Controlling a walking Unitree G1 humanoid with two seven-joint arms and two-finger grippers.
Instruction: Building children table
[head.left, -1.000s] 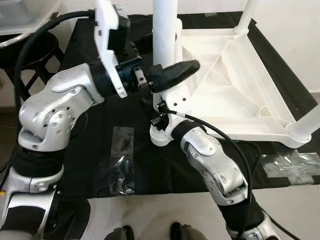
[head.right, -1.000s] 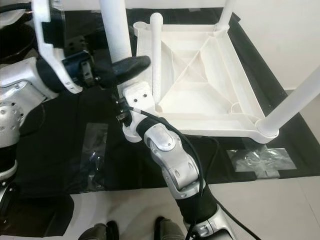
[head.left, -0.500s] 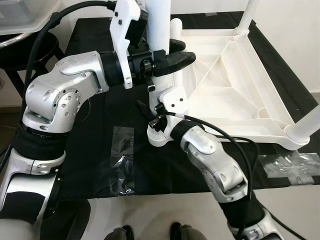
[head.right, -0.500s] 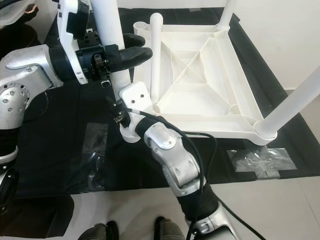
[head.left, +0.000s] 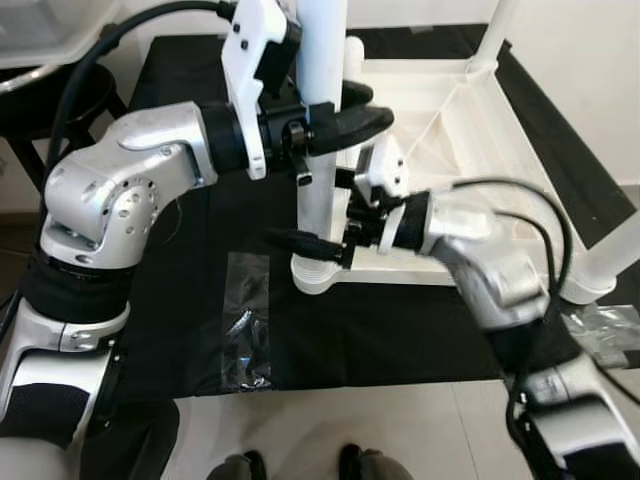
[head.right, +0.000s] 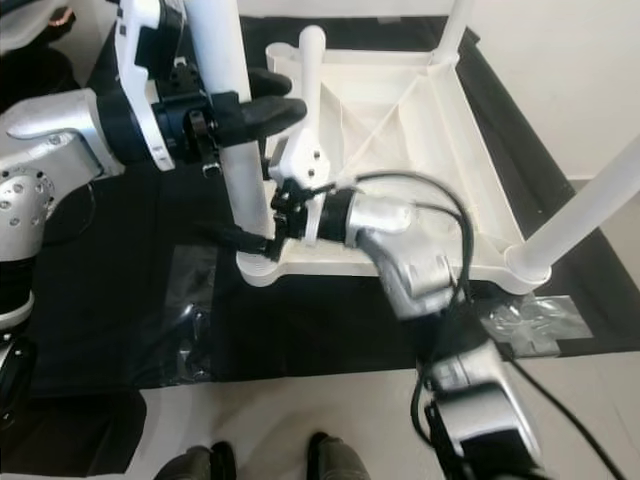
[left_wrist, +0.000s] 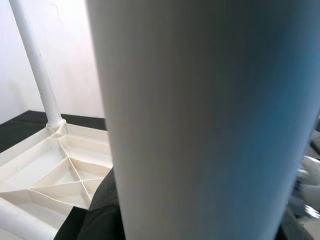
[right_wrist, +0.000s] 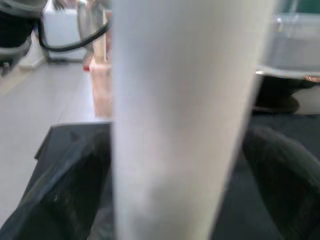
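Note:
A white children's table top (head.left: 470, 140) lies upside down on a black cloth (head.left: 180, 300). A thick white table leg (head.left: 318, 190) stands upright in the near-left corner socket (head.left: 315, 275). My left gripper (head.left: 362, 106) reaches in from the left and is shut on the leg high up; the left wrist view has the leg (left_wrist: 210, 120) right in front. My right gripper (head.left: 300, 242) comes in from the right, low down just above the socket, with its black fingers (right_wrist: 75, 185) on either side of the leg (right_wrist: 185, 120), still open.
Three more white legs are on the table top: a thin one lying loose along the left side (head.right: 310, 70), one standing at the far right (head.left: 498, 30), one at the near right (head.left: 618, 255). Clear plastic bags lie on the cloth (head.left: 245, 330) (head.right: 525, 320). A dark stool (head.left: 40, 100) stands left.
My left gripper has closed in on the upper leg. My right arm has swung from the near side round to the right, its gripper staying at the base of the leg.

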